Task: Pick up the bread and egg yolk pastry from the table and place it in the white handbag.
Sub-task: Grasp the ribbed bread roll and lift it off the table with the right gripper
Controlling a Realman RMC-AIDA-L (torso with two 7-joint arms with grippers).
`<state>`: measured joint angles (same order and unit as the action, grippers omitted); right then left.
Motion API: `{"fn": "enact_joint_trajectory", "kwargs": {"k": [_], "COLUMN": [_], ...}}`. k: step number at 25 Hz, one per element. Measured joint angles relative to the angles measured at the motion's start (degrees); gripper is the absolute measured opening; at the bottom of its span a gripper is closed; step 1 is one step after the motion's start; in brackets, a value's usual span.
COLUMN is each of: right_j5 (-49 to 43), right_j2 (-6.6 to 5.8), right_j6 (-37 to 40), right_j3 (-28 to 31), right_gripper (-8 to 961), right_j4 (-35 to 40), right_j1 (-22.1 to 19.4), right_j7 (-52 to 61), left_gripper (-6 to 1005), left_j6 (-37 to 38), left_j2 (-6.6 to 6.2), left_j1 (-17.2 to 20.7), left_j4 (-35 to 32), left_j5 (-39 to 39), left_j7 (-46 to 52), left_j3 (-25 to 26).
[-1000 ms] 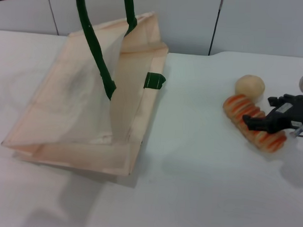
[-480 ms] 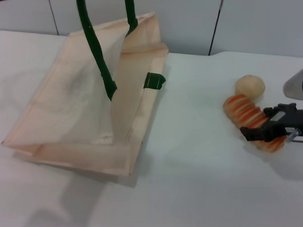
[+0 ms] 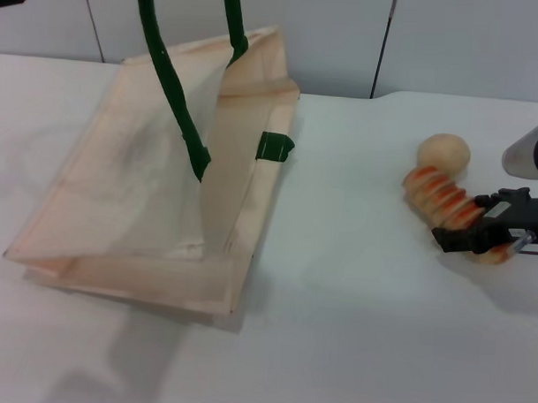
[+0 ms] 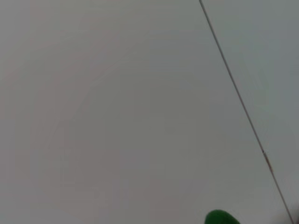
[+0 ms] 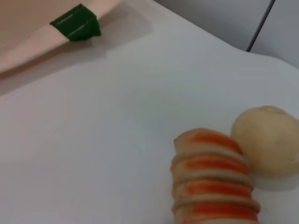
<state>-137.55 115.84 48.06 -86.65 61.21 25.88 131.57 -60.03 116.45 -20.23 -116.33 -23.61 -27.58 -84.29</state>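
I am at the first step, the pick of the bread [image 3: 447,211]. My right gripper [image 3: 482,233] is low at the right edge of the table [image 3: 353,328], and its dark fingers are open around the end of the bread nearest to me. The far end of the bread points to the pastry [image 3: 444,154], which lies just beside it; in the right wrist view the two seem to touch, bread [image 5: 214,179] against pastry [image 5: 267,140]. The handbag [image 3: 155,175] is well apart, on the left side of the table, with its mouth open and its green handles [image 3: 171,83] drawn upward. I cannot make out the fingers of my left gripper in any view, so I cannot tell whether they are open or closed. I judge the next move needs the right fingers to close on the bread, then a straight lift that does not push the pastry away, then a carry across to the bag's mouth.
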Motion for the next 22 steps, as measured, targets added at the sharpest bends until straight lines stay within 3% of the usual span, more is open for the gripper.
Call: {"fn": "enact_joint_trajectory", "kwargs": {"k": [22], "right_j5": [0.1], "right_j2": [0.0], "right_j6": [1.7], "right_j3": [0.6], "right_gripper": [881], "right_j4": [2.1], "right_j1": [0.2], "right_j7": [1.2], "left_gripper": [118], "left_j6": [-0.8], "left_j2": [0.0], "left_j1": [0.0], "left_j4": [0.0], "left_j5": [2.3], "left_j7": [0.6], "left_j3": [-0.8]}}
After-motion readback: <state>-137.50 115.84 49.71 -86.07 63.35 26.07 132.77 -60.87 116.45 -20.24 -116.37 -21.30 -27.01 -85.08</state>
